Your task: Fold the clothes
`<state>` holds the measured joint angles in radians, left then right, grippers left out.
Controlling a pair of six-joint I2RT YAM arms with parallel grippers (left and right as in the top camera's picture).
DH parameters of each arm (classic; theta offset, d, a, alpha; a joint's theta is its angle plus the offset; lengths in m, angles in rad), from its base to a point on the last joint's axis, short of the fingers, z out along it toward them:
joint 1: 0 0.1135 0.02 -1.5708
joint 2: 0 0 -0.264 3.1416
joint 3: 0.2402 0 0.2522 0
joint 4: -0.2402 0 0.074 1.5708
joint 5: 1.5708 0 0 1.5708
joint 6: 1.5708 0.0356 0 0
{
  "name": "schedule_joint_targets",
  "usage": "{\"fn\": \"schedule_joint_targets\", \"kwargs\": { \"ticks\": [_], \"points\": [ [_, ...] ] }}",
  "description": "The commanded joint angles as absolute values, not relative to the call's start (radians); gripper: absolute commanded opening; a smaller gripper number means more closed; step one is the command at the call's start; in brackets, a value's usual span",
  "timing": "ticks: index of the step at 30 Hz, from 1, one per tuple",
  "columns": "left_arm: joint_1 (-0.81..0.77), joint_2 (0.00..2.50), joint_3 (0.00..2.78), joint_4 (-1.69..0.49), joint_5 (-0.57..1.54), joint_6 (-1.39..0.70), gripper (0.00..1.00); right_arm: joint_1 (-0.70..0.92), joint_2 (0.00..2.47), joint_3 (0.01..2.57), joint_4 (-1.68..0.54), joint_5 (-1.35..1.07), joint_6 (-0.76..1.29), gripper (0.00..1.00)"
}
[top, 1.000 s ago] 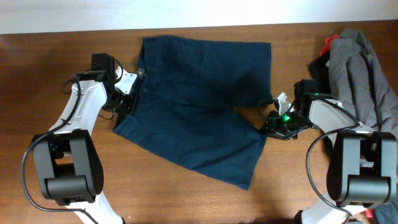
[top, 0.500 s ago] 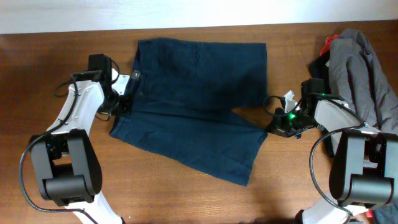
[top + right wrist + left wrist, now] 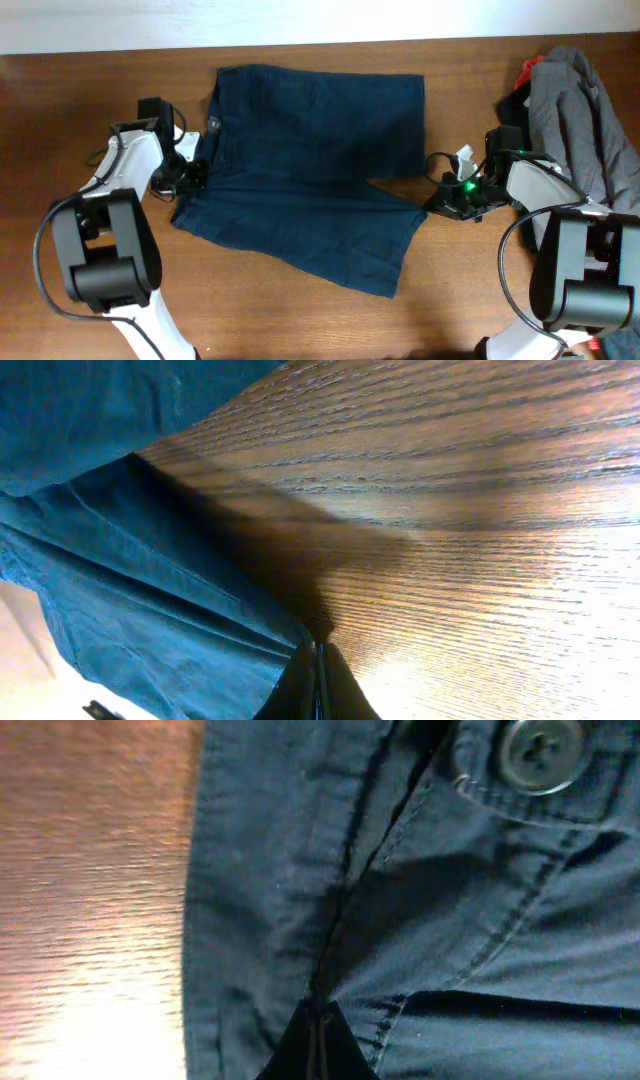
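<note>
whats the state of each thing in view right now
shorts: unfolded, spread flat, legs apart
left gripper: shut on the shorts near the waistband
right gripper: shut on the shorts at a leg's hem
grey garment: crumpled in a heap, untouched

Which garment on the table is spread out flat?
The dark navy blue woven shorts, in the middle; the grey fabric garment at the right edge lies crumpled.

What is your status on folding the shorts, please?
Left gripper shut on the shorts at the waistband. Right gripper shut on a leg hem corner. Shorts spread flat, not yet folded. Grey garment lies apart, beside the right arm.
</note>
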<state>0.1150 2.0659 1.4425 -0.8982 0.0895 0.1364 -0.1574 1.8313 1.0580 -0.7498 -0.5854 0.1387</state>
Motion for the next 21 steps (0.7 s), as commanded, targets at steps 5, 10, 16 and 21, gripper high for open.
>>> {"fn": "schedule_joint_targets", "kwargs": {
  "ticks": [5,10,16,21],
  "points": [
    [0.159,2.079,1.446,-0.906,-0.035,0.120,0.10,-0.185,1.824,1.055,-0.748,-0.493,0.128,0.04],
    [0.160,2.079,1.502,-0.981,-0.032,0.120,0.24,-0.185,1.824,1.064,-0.754,-0.493,0.128,0.05],
    [0.159,2.079,1.619,-1.019,0.226,0.160,0.37,-0.185,1.824,1.135,-0.807,-0.520,0.078,0.51],
    [0.150,2.082,1.625,-0.931,0.398,0.174,0.42,-0.185,1.824,1.236,-0.813,-0.520,0.087,0.63]
  ]
}}
